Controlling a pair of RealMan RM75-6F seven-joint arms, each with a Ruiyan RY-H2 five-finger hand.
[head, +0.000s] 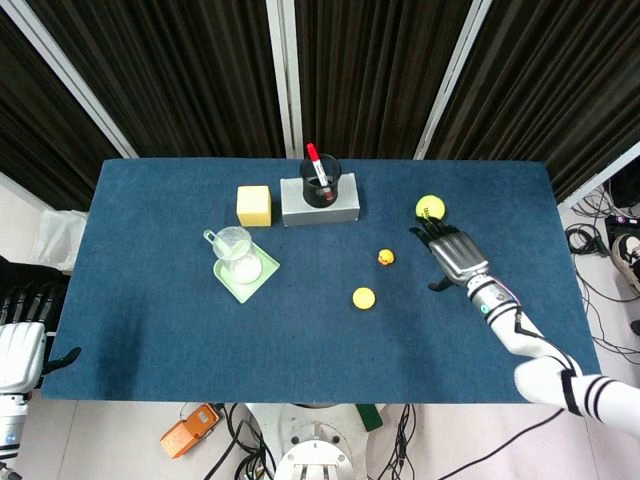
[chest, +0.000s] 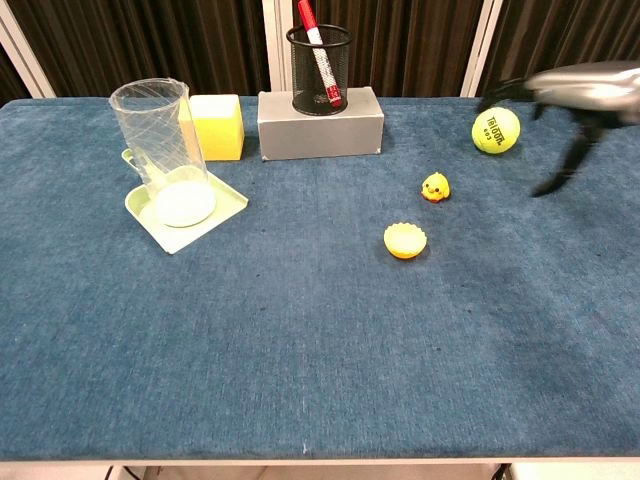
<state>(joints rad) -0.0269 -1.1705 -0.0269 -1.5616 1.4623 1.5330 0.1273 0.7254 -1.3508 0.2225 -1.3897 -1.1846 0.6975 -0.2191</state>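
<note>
My right hand (head: 455, 255) hovers open over the blue table, fingers spread toward the yellow tennis ball (head: 430, 206) just beyond them. In the chest view the same right hand (chest: 585, 95) is blurred, above and right of the tennis ball (chest: 496, 130). A small yellow duck (head: 385, 257) and an orange cup-shaped piece (head: 363, 297) lie to the hand's left. My left hand (head: 20, 340) hangs open off the table's left edge, holding nothing.
A clear measuring cup (head: 236, 247) stands on a green tray (head: 230, 280). Behind are a yellow block (head: 254, 205) and a grey box (head: 342, 210) carrying a black mesh pen holder (head: 321, 180) with a red marker (head: 316, 164).
</note>
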